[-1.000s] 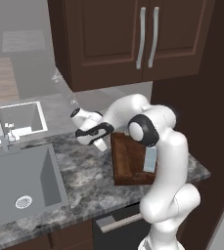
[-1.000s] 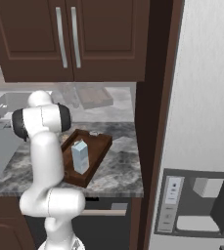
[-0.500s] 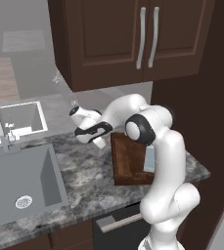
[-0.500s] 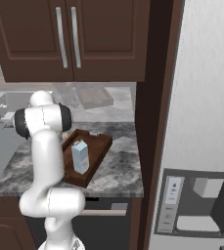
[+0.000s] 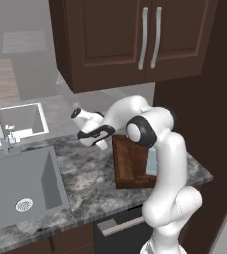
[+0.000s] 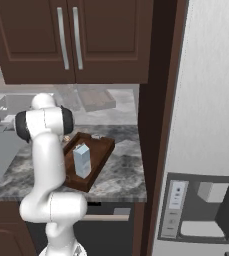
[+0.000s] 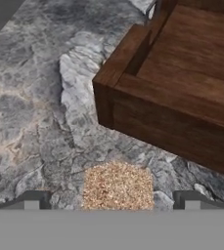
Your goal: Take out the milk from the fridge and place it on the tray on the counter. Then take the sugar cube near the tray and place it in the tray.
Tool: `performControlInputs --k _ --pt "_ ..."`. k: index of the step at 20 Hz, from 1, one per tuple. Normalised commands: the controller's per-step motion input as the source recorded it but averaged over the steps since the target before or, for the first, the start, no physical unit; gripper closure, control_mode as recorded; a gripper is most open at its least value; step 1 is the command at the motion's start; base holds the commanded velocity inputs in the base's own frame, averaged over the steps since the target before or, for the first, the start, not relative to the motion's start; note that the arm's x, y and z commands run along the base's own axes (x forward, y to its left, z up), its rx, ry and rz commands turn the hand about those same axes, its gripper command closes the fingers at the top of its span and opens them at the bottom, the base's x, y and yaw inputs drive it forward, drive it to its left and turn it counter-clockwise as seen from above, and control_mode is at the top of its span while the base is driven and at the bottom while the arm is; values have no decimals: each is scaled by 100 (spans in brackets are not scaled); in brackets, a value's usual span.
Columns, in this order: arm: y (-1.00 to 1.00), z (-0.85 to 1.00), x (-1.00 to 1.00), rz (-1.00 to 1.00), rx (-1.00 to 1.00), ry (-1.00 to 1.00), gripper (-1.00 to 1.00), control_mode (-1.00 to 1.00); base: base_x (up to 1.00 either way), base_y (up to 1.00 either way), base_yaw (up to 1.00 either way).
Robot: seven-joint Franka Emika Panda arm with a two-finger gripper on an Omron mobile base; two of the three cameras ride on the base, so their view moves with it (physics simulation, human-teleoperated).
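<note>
Gripper (image 7: 111, 201) lowering closer onto sugar cube (image 7: 117, 186) beside tray (image 7: 182, 93); fingers spread wide, straddling cube; milk (image 6: 82, 161) already in tray.

Flat, even rendered light in both my base views, no clear source, no glare. Cabinets (image 6: 71, 40) read v. dark; fridge (image 6: 211, 100) pale and smooth. Reflections under the cabinets on the back wall. Base views slightly soft, low-res. My hand view is fairly sharp close up: sugar cube (image 7: 117, 186) grainy, counter (image 7: 30, 112) texture crisp, tray (image 7: 172, 112) wall shaded.
</note>
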Motion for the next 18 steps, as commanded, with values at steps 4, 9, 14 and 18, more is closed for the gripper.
performControlInputs --k 4,9,14,18 --pt "0 -53 6 0 0 -1 -100 -100 0 0 0" --pt "2 -51 10 0 -1 -2 -100 -100 0 0 0" --pt "14 -39 28 0 -1 -5 100 -100 0 0 0" --pt "15 -43 26 0 -2 -4 100 -100 0 0 0"
